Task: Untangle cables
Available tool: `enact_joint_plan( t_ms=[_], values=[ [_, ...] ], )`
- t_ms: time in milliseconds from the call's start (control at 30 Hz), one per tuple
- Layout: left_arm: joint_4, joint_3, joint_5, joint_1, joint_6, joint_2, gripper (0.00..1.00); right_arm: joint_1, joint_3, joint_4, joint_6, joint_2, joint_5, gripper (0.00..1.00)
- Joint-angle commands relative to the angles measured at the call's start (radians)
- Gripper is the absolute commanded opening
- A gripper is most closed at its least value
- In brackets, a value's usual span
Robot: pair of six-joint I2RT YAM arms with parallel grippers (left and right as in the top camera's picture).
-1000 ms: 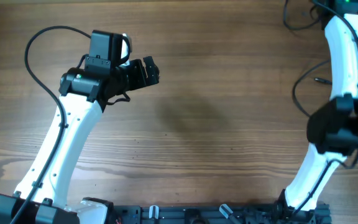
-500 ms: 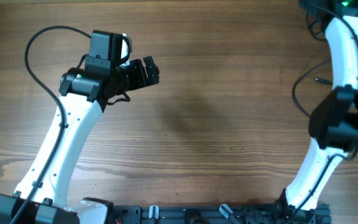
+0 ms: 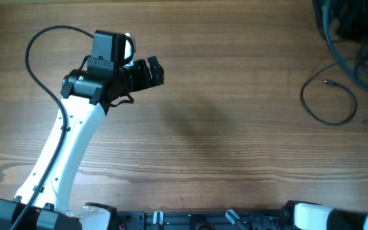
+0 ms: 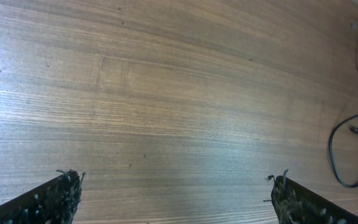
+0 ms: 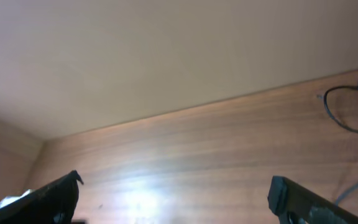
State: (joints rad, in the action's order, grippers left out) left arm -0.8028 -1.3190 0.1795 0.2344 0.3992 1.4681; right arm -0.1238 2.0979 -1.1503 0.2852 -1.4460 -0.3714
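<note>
Thin black cables lie at the table's right side. One forms an open loop [image 3: 328, 99] with a small plug end, and several strands are heaped in a tangle [image 3: 356, 48] toward the far right corner. The loop also shows in the left wrist view [image 4: 347, 149] and the right wrist view [image 5: 352, 109]. My left gripper [image 3: 151, 71] [image 4: 176, 186] hovers open over bare wood on the left, far from the cables. My right gripper [image 5: 176, 182] is open with nothing between its fingers, tilted up toward the wall. In the overhead view only a dark blur [image 3: 349, 18] of that arm shows above the tangle.
The wooden table [image 3: 235, 128] stretches between the two arms. The left arm's white link [image 3: 66, 153] runs from the near left edge. A white piece of the right arm [image 3: 312, 214] sits at the near right. A beige wall [image 5: 166, 50] borders the table's far side.
The right arm's white link has swung off the right side of the overhead view, uncovering the cable loop and tangle. The left arm has not moved.
</note>
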Motion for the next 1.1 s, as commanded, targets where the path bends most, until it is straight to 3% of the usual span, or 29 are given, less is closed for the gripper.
enact_joint_plan(
  t_ms=[0, 267, 433, 567, 733, 867, 1067],
  values=[
    [0.003, 0.008, -0.01, -0.001, 0.005, 0.006, 1.0, 0.001, 0.004, -0.053, -0.013, 0.074, -0.03, 1.0],
    [0.003, 0.008, -0.01, -0.001, 0.005, 0.006, 1.0, 0.001, 0.003, -0.171, -0.021, 0.092, -0.022, 1.0],
    [0.003, 0.008, -0.01, -0.001, 0.005, 0.006, 1.0, 0.002, 0.001, -0.262, -0.023, 0.086, 0.195, 1.0],
    [0.003, 0.008, -0.01, -0.001, 0.005, 0.006, 1.0, 0.003, -0.052, -0.233, -0.023, 0.142, 0.314, 1.0],
    [0.003, 0.008, -0.01, -0.001, 0.005, 0.006, 1.0, 0.003, -0.379, 0.022, -0.023, 0.336, 0.334, 1.0],
    [0.003, 0.008, -0.01, -0.001, 0.005, 0.006, 1.0, 0.003, -0.743, 0.262, -0.02, 0.529, 0.277, 1.0],
    [0.003, 0.008, -0.01, -0.001, 0.005, 0.006, 1.0, 0.003, -1.263, 0.746, -0.019, 0.807, 0.154, 1.0]
  ],
)
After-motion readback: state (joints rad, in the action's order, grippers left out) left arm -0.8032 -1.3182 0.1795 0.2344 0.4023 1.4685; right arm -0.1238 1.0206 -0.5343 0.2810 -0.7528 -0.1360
